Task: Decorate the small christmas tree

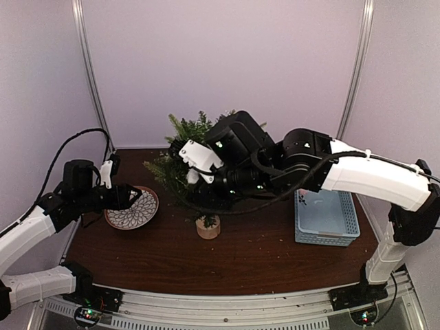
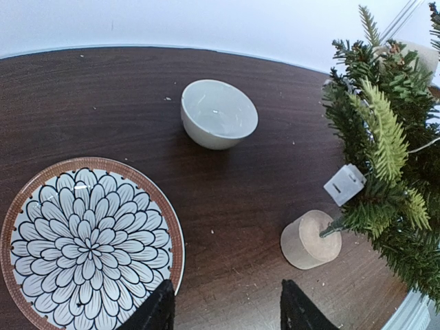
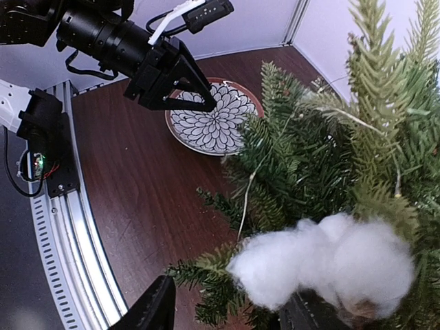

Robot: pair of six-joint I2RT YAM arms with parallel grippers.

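Mid-table, between patterned plate (image 2: 89, 240) and blue basket (image 1: 326, 240), small christmas tree (image 1: 189, 130) stands on pale stump (image 2: 311, 239). Probably light and top-heavy; needles soft, springy. Best steadied at stump or trunk, not the tips. Right gripper (image 3: 234, 308) among branches, jaws apart, white cotton tuft (image 3: 330, 265) resting unpinched on foliage. Left gripper (image 2: 227, 306) parted, empty, above plate.

I see a lab test cell, plain pale walls (image 1: 220, 62), metal corner posts (image 1: 89, 69), dark wooden table (image 1: 261, 258), aluminium rail (image 1: 240, 302) along its near edge
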